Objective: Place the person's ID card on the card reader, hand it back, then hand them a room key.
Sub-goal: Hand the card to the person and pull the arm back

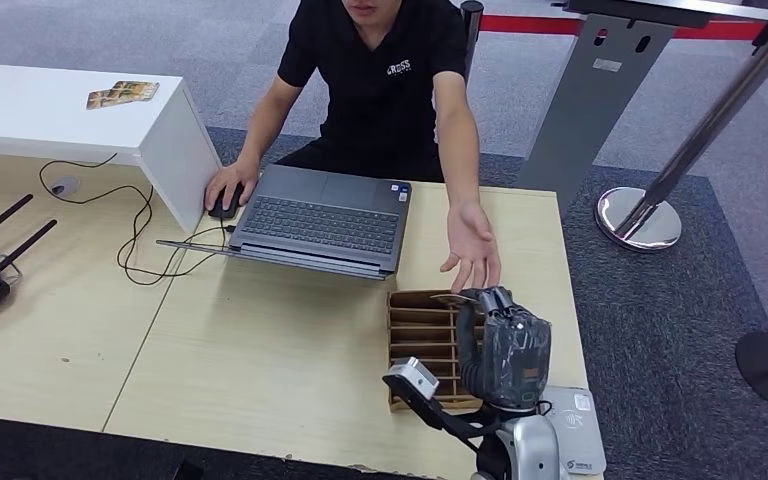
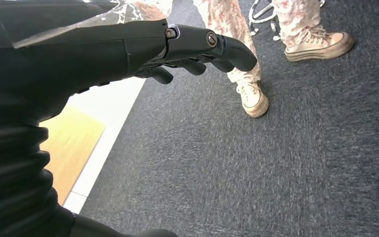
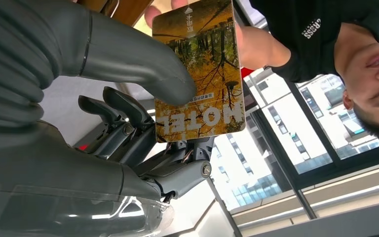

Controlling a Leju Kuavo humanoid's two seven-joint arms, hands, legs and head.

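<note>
Starting on the left, our left hand (image 2: 192,49) hangs down beside the table edge over grey carpet, its fingers lightly curled with nothing in them; it is far from the handover and plays no part in it. Across the wooden table (image 1: 260,350) an open laptop (image 1: 322,220) sits in front of the person, with a slotted wooden card holder (image 1: 422,335) nearer to us and the white card reader (image 1: 578,430) at the table's near right corner.

Further right, our right hand (image 1: 505,345) is raised above the card holder, pinching the room key (image 3: 200,74) between the thumb and the fingers behind it. The thumb presses on the printed face near the end marked HOTEL, so the card's long axis runs sideways across our thumb and fingers and its free end points to the left.

The person's hand (image 1: 472,245) is held open just beyond our right hand, to the right of that free end; in the right wrist view a fingertip shows at the far edge, though we cannot tell whether it touches yet. We judge the next move is a short reach forward across the card's length, then a release.
</note>
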